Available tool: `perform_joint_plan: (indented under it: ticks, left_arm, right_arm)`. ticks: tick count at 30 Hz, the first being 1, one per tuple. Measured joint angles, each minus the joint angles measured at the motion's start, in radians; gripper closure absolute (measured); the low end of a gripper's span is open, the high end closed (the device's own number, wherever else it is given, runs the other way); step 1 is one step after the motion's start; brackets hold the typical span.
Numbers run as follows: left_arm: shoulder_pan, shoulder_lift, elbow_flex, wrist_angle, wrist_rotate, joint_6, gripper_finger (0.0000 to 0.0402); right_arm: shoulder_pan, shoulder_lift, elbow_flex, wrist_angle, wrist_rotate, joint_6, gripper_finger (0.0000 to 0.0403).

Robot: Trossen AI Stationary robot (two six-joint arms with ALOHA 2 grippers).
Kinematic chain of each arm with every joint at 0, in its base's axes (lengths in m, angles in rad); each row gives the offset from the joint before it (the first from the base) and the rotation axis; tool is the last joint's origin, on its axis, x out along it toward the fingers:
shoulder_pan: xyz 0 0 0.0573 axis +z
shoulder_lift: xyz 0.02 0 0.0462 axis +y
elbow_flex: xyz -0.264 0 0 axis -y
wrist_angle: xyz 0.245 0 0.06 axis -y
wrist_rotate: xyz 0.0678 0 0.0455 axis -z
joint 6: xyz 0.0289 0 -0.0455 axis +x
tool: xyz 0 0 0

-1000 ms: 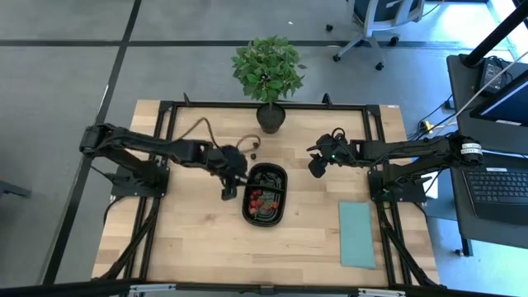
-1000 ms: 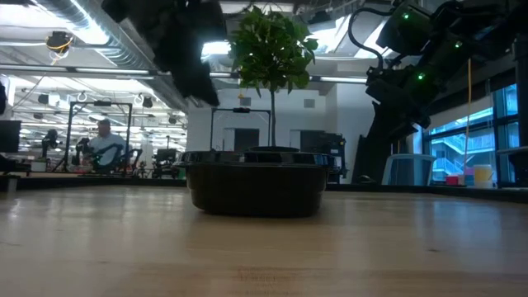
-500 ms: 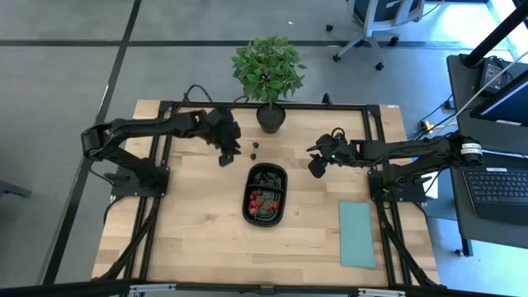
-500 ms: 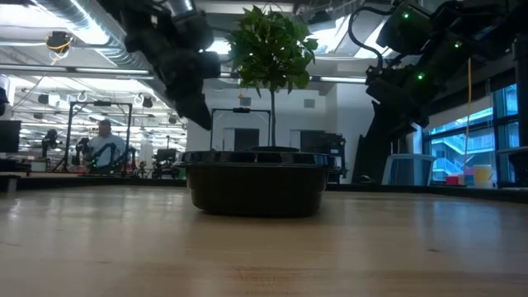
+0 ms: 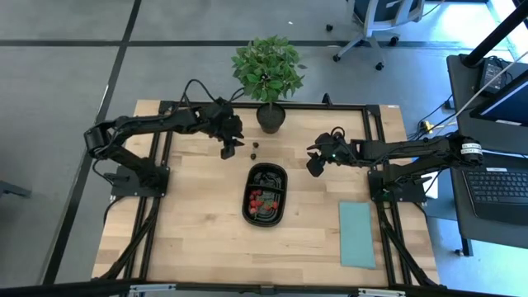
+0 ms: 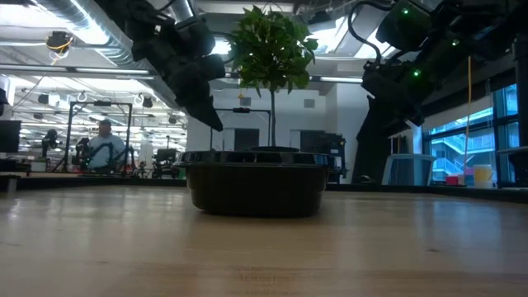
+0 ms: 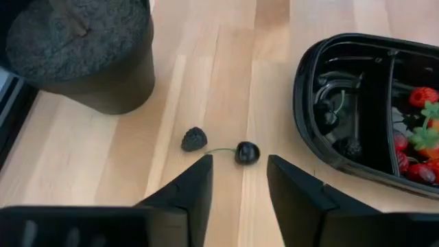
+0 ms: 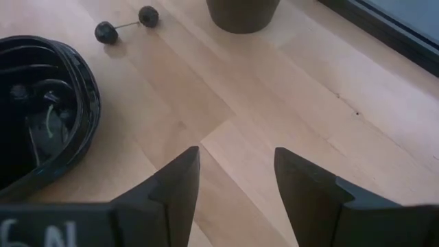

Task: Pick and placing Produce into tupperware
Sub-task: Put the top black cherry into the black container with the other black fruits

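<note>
I see a pale wood plank counter (image 5: 198, 239) on a grey floor, with an open lab room beyond it where a person (image 6: 104, 142) sits. The tupperware (image 5: 266, 194) lies mid-counter holding red produce (image 5: 256, 196); a dark cherry (image 7: 247, 152) and a dark berry (image 7: 194, 139) lie near the potted plant (image 5: 268, 70). My left hand (image 5: 228, 152) hangs spread and empty above them; my right hand (image 5: 312, 168), spread, waits right of the tupperware, near a teal sheet (image 5: 356, 235).

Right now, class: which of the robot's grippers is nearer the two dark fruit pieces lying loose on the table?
Left. The left gripper hovers open just beside the loose dark fruit pieces; the right gripper waits farther off, across the table.
</note>
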State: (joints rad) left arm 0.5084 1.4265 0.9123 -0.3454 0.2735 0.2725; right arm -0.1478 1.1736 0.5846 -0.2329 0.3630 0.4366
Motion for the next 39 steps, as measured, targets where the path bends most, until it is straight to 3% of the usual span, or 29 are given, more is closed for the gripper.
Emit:
perform_joint_plan:
  ticks: [6,10,18,39]
  left_arm:
    - [-0.008,0.0,0.0,0.004,-0.003,0.003,0.0203]
    - [-0.008,0.0,0.0,0.005,-0.058,0.001,0.0175]
    - [-0.008,0.0,0.0,0.025,-0.141,0.026,0.0171]
    - [-0.008,0.004,0.0,0.033,-0.142,0.1,0.0171]
  right_arm:
    - [0.0,0.0,0.0,0.024,0.002,-0.044,0.0212]
    - [-0.007,0.0,0.0,0.088,0.002,-0.108,0.0212]
    - [-0.034,0.0,0.0,0.186,0.002,-0.215,0.0212]
    - [-0.048,0.0,0.0,0.195,0.002,-0.207,0.0212]
